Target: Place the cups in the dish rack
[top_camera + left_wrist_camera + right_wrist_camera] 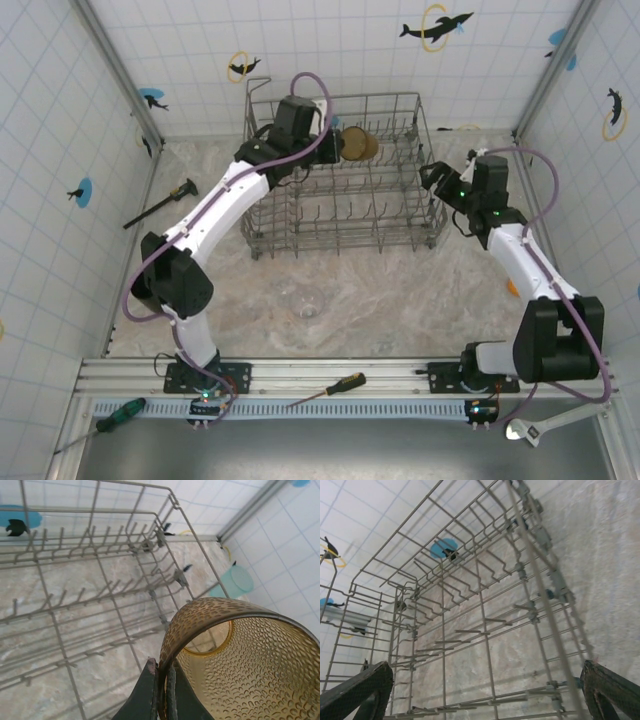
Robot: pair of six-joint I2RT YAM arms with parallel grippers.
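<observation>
The grey wire dish rack (380, 98) stands at the back of the table. My left gripper (335, 142) hangs over its rear middle, shut on the rim of an amber dimpled cup (357, 146). In the left wrist view the fingers (162, 670) pinch the amber cup's wall (250, 660), one inside and one outside, above the rack's tines (159, 535). My right gripper (437, 180) stands open at the rack's right side, nothing between its fingers (485, 695), facing the rack's wires (442, 630). A clear cup (308, 303) lies on the table in front of the rack. A pale teal cup (236, 580) sits beyond the rack by the wall.
A dark hand tool (160, 203) lies at the left wall. On the front rail are a yellow-handled screwdriver (330, 388), a green screwdriver (115, 412) and a wrench (545, 428). A small orange thing (512, 287) peeks out beside the right arm. Tiled walls close in three sides.
</observation>
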